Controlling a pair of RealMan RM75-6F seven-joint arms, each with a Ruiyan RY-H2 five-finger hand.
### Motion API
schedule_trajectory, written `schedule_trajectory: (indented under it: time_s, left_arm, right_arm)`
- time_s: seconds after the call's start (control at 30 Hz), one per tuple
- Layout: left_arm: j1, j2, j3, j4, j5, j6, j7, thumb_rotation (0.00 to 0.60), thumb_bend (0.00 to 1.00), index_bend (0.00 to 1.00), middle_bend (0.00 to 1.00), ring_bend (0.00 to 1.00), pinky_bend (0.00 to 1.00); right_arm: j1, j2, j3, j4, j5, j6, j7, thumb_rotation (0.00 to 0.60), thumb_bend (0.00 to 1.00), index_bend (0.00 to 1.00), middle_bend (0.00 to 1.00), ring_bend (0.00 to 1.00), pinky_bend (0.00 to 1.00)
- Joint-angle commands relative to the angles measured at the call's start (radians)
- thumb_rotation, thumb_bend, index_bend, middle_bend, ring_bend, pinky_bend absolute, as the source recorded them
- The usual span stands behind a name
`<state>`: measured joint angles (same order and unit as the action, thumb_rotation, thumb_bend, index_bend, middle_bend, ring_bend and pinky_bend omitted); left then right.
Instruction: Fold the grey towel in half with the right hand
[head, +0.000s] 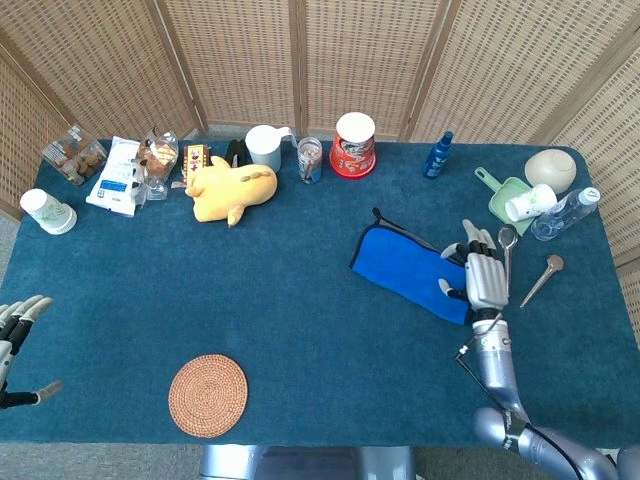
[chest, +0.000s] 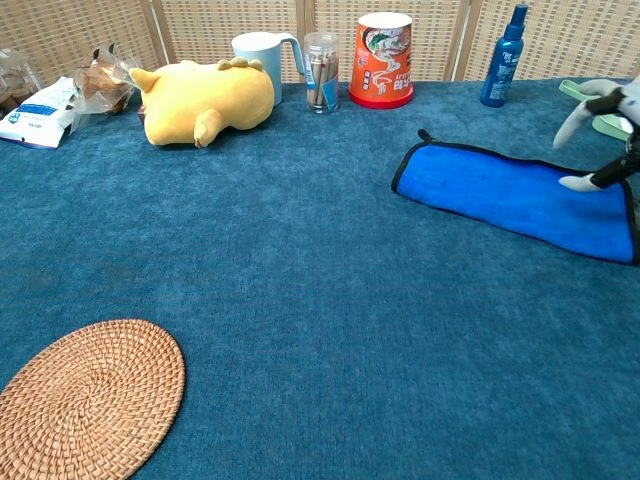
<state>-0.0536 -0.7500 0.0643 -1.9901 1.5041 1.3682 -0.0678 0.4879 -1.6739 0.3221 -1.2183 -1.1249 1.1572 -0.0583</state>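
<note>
The towel (head: 405, 265) lies folded on the right half of the table, its blue face up with a dark border, as a long slanted strip (chest: 510, 195). No grey side shows now. My right hand (head: 483, 275) hovers over the towel's right end with fingers spread and nothing in it. In the chest view the right hand (chest: 608, 135) enters from the right edge, its thumb tip low on the blue cloth and its other fingers raised. My left hand (head: 15, 335) stays at the table's lower left edge, fingers apart and empty.
A yellow plush (head: 235, 190), a mug (head: 265, 146), a red cup (head: 354, 144) and a blue bottle (head: 437, 155) line the back. A green scoop (head: 505, 198) and a spoon (head: 545, 272) lie right of the towel. A woven coaster (head: 207, 395) sits front left.
</note>
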Motion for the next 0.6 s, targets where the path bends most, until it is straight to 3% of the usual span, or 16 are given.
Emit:
schedule_trajectory:
  time_s: [0.03,0.2,0.6]
  left_arm:
    - [0.0,0.0,0.0,0.0,0.0,0.0,-0.001,0.6,0.16,0.0,0.0,0.0,0.0]
    - [-0.001,0.002,-0.003,0.002,-0.005,0.002,-0.01,0.6,0.16,0.0,0.0,0.0,0.0]
    - [-0.005,0.002,-0.006,0.004,-0.014,-0.009,-0.011,0.6,0.16,0.0,0.0,0.0,0.0]
  right_arm:
    - [0.03,-0.002,0.011,-0.008,0.016,-0.024,-0.05,0.6,0.23,0.57,0.0,0.0,0.01]
    - [0.061,-0.011,0.017,-0.003,0.04,-0.046,-0.113,0.6,0.25,0.61,0.0,0.0,0.01]
    - [0.119,-0.059,0.033,0.088,0.167,-0.118,-0.248,0.6,0.29,0.58,0.0,0.0,0.0]
